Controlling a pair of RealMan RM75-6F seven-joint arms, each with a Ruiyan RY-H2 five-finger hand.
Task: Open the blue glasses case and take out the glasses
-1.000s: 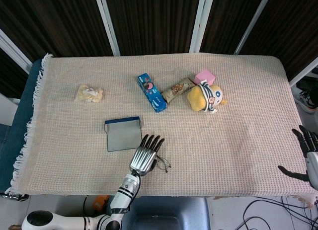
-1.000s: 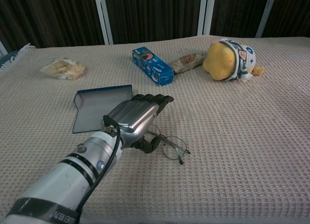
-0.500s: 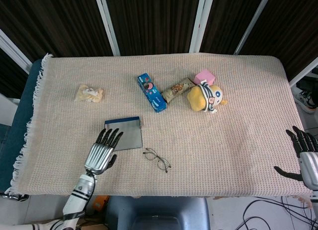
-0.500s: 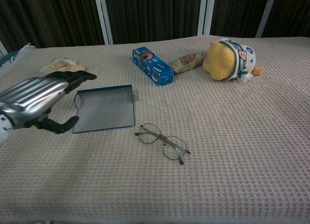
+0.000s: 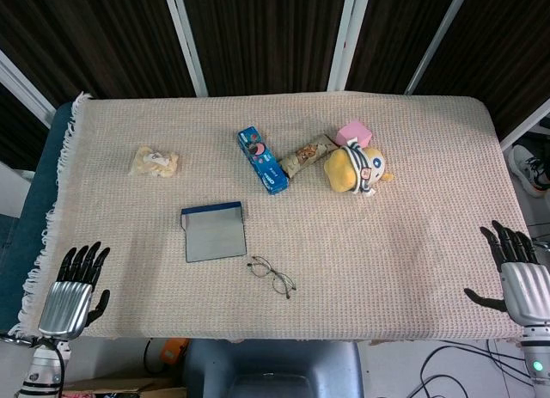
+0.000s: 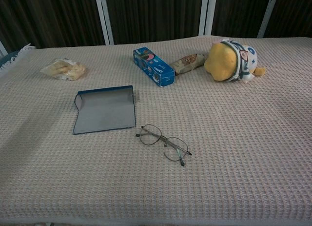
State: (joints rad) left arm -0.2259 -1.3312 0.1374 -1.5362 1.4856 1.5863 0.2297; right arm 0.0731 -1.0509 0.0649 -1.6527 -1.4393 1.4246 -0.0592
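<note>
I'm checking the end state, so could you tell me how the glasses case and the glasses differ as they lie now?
The glasses case is a flat blue slab; the glasses are a thin wire frame. The case lies square to the table edge, the glasses slantwise. The case lies further left than the glasses. Both rest on the cloth, apart, with neither hand touching them.

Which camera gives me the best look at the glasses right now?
The chest view: the glasses sit near the middle of the frame, close up, with both lenses and the thin frame clear, lying on the table apart from the blue case. The head view shows them too, only small, from above.
</note>
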